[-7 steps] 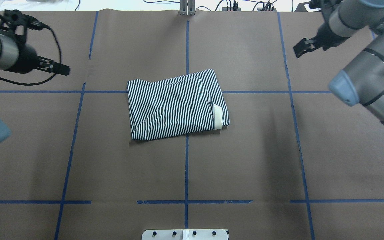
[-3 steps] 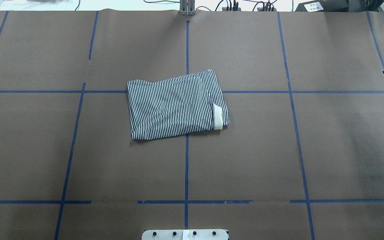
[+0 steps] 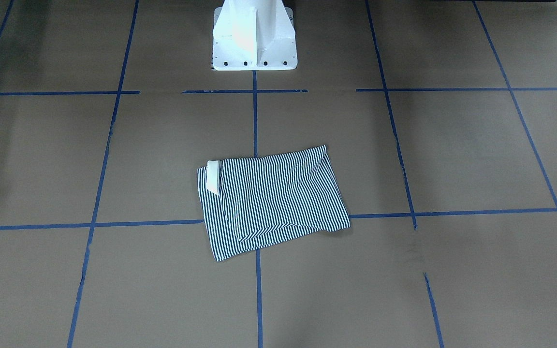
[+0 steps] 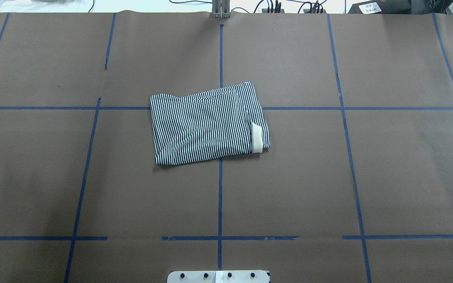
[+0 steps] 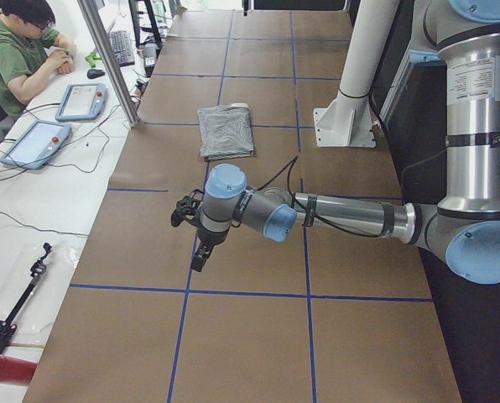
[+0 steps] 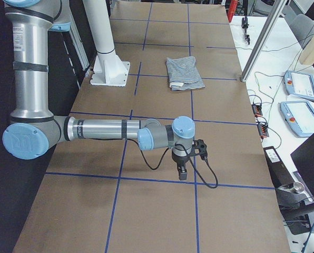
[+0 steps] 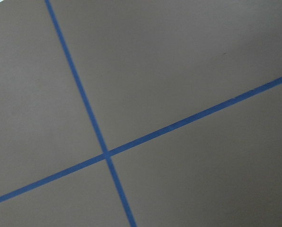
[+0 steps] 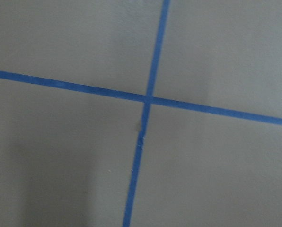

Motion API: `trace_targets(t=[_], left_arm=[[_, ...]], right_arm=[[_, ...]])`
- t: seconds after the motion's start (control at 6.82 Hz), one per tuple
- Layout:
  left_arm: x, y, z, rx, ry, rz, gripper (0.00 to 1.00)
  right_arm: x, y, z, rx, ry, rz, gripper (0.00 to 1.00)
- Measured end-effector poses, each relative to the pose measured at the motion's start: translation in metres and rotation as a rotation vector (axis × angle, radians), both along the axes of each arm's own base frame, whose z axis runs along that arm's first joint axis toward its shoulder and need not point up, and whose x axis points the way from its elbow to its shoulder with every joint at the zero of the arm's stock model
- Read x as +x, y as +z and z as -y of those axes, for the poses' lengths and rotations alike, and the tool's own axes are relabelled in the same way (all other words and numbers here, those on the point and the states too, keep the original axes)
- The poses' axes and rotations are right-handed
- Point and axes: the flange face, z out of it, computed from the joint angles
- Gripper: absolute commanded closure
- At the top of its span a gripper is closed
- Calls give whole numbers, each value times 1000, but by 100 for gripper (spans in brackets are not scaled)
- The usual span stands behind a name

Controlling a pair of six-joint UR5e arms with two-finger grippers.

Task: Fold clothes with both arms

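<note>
**Folded striped shirt (image 4: 209, 124) at the middle of the table (image 4: 407, 177); left arm (image 5: 342, 215) and right arm (image 6: 104, 129) well away from the shirt.**

The overhead and front-facing views show the shirt flat, a rough rectangle lying over a crossing of blue tape lines (image 4: 220, 196), its cream collar (image 4: 256, 138) at the edge on the robot's right, the white pedestal (image 3: 253, 36) nearby; the grippers appear only in the side views; the left side view shows the left gripper (image 5: 200, 254) low over bare paper, well apart from the shirt, and a person (image 5: 19, 50) seated beside the table; the right side view shows the right gripper (image 6: 182, 172) pointing down, equally far from the shirt; whether either pair of fingers is open or closed cannot be told; each wrist view shows only a tape crossing on brown paper.
</note>
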Motion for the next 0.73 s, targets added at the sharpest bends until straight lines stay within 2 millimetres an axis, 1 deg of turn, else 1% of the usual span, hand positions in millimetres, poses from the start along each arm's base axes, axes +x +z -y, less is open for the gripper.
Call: trace_targets(t=[0.15,0.29,0.44,0.59,0.73], left_arm=[[-25,17,-8,-37,0,-38,0],[-41,33,-16,-109,5,-95,0],[-50,45,-23,-170,2,-129,0],[-53,50,-28,-199,0,-143,0],[-54,51,-29,-208,0,-148,0]], right_arm=[[25,7,-8,-50,51,-3,0],[46,-1,-14,-85,95,-1,0],[56,-14,-21,-95,120,5,0],[57,-23,-25,-98,127,17,0],[54,-28,-26,-99,123,36,0]])
